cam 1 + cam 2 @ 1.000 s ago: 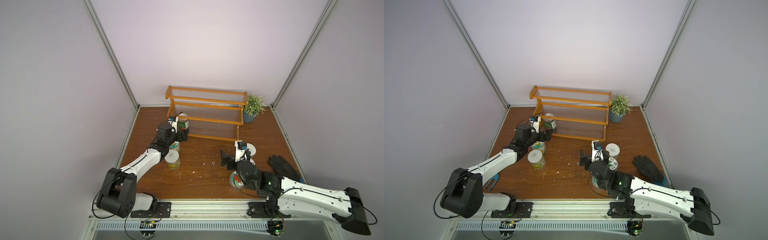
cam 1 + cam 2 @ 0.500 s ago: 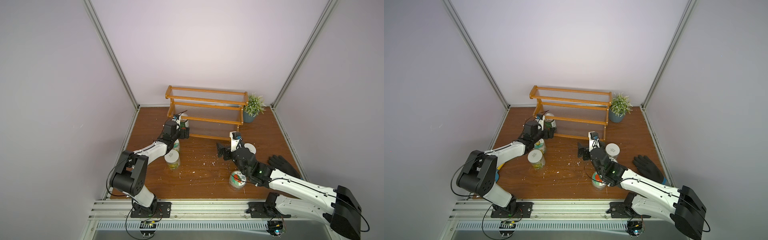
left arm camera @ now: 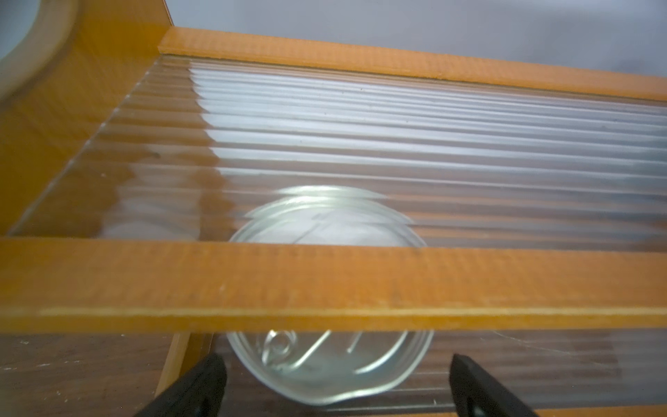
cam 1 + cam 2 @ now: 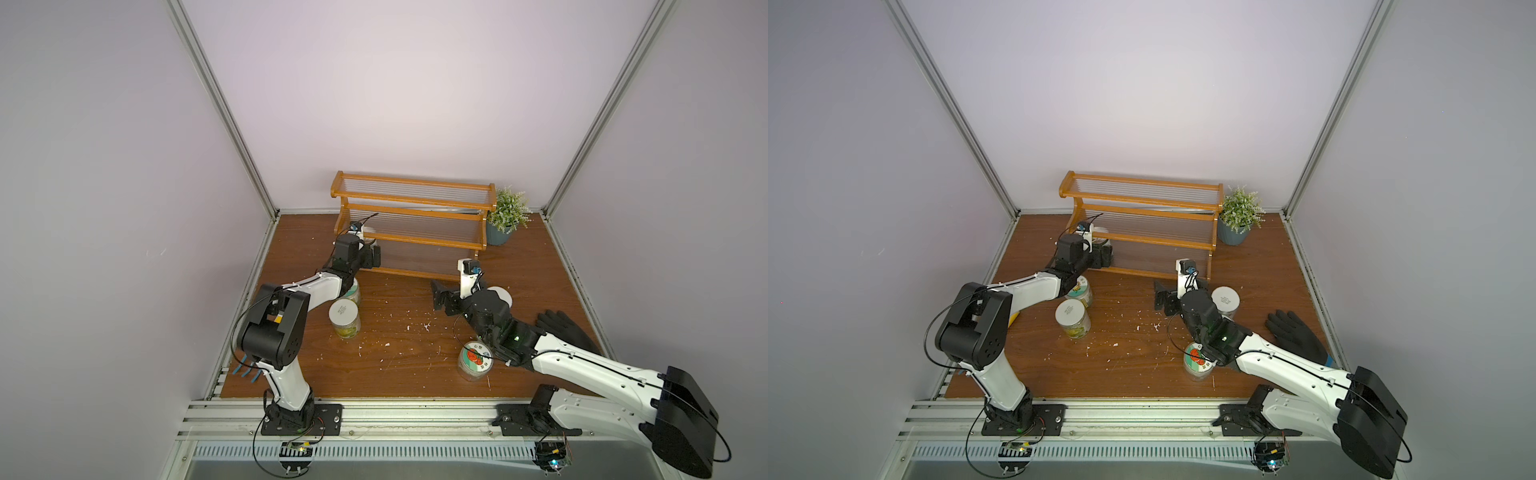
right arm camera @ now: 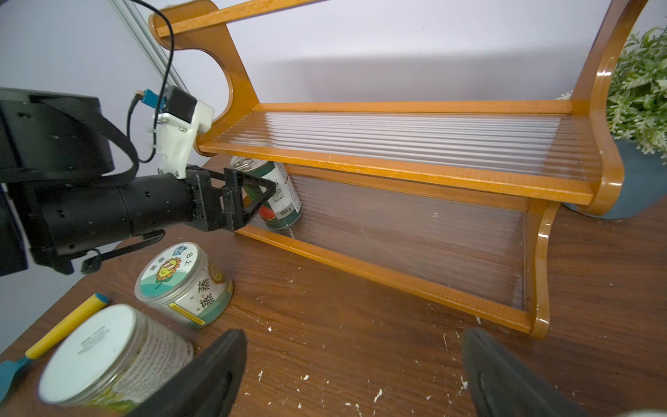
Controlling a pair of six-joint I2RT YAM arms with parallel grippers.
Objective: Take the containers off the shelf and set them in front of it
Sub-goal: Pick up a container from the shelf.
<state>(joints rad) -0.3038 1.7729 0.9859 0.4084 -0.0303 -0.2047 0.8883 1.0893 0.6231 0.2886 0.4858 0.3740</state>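
The shelf point(image 4: 411, 224) stands at the back of the table in both top views. On its lowest tier, at the left end, a metal can point(image 5: 276, 196) with a pull-tab top point(image 3: 330, 361) stands upright. My left gripper point(image 3: 334, 382) is open, one finger on either side of the can, neither touching it. In a top view it point(image 4: 374, 257) sits under the middle tier. Several jars stand on the table in front: a sunflower jar point(image 5: 184, 285), a white-lidded jar point(image 4: 344, 318), a red-labelled jar point(image 4: 473, 359) and another white-lidded jar point(image 4: 500, 293). My right gripper point(image 4: 442, 297) is open and empty above the table.
A potted plant point(image 4: 505, 216) stands at the shelf's right end. A black glove point(image 4: 561, 332) lies at the right. A yellow and blue tool point(image 5: 68, 325) lies near the left edge. White crumbs are scattered over the wooden table point(image 4: 395, 374).
My left arm has reached further in, bringing its open fingers round the can on the lowest tier. My right gripper has moved away from the red-labelled jar towards the shelf.
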